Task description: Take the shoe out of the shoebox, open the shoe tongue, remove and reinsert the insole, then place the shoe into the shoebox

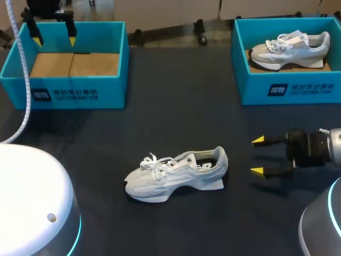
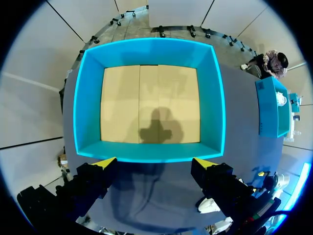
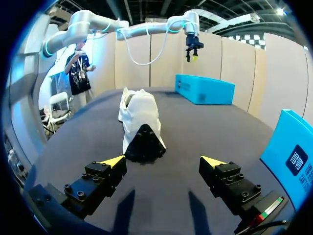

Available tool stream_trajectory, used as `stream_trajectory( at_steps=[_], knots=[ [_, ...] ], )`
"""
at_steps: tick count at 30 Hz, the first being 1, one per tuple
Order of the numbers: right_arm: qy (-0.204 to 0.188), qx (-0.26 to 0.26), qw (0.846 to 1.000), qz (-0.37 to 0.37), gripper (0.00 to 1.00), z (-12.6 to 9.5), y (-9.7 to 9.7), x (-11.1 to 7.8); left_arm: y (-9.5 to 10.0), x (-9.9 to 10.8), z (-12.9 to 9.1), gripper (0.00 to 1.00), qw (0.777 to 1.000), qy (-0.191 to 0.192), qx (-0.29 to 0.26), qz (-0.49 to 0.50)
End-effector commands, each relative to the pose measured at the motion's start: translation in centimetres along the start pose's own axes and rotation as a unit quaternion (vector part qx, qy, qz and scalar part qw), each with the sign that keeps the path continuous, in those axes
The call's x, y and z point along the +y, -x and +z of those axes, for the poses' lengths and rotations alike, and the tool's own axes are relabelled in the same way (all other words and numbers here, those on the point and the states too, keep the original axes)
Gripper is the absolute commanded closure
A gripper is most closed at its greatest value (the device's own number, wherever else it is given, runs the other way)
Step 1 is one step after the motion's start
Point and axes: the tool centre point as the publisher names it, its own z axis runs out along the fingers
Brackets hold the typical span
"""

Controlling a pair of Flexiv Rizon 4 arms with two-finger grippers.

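— Desk (image 1: 176, 101) first: what is lying on it, and how far along am I?

— Measure everything from the white shoe (image 1: 176, 170) at the middle of it. Well beyond its toe end stands the empty shoebox (image 1: 106, 90), with nothing but bare card on its floor. Well beyond its heel end stands a second shoebox (image 1: 250, 88) with a grey shoe (image 1: 290, 48) inside. The white shoe itself rests upright on its sole, outside both boxes, so you can count the first step as done.

— And the jaws?

— Your right jaws lie low just behind the shoe's heel, pointing at it, spread apart and touching nothing. Your left jaws hang far from the shoe, above the empty shoebox, likewise apart with nothing between them.

— So what is left?

— Nearly all of it, by my reading. The laces (image 1: 154, 161) sit bunched over the tongue, which does not look pulled open. The insole is hidden inside the dark mouth of the shoe, so you cannot judge it from here. I would treat the tongue, insole out, insole back in, and the return to the shoebox as yours to do.
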Motion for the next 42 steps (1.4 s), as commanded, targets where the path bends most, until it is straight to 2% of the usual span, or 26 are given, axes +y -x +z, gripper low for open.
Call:
stream_trajectory(
  at_steps=[1,3,11,18,24,32,42],
  knots=[
    [0.024,0.004,1.000,-0.008,0.00,-1.8,0.4,-1.3,0.0,0.0,0.0,0.00,1.000,0.000,0.000,0.000],
    [0.042,0.000,0.999,0.000,0.00,-2.4,0.6,-2.1,0.0,0.0,0.0,0.00,1.000,0.000,0.000,0.000],
    [0.050,0.014,0.999,0.005,0.00,-1.8,1.0,-2.7,0.0,0.0,0.0,0.00,1.000,0.000,0.000,0.000],
    [0.052,0.029,0.998,0.003,0.00,-0.6,1.2,-2.0,0.0,0.0,0.0,0.00,1.000,0.000,0.000,0.000],
    [0.056,0.053,0.997,0.010,0.00,1.4,1.3,-1.7,0.0,0.0,0.0,0.00,1.000,0.000,0.000,0.000],
    [0.059,0.093,0.994,-0.023,0.00,3.2,1.4,-0.7,0.0,0.0,0.0,0.00,1.000,0.000,0.000,0.000],
    [0.042,0.135,0.990,-0.020,0.00,5.0,1.2,0.1,0.0,0.0,0.0,0.00,1.000,0.000,0.000,0.000]
  ],
)
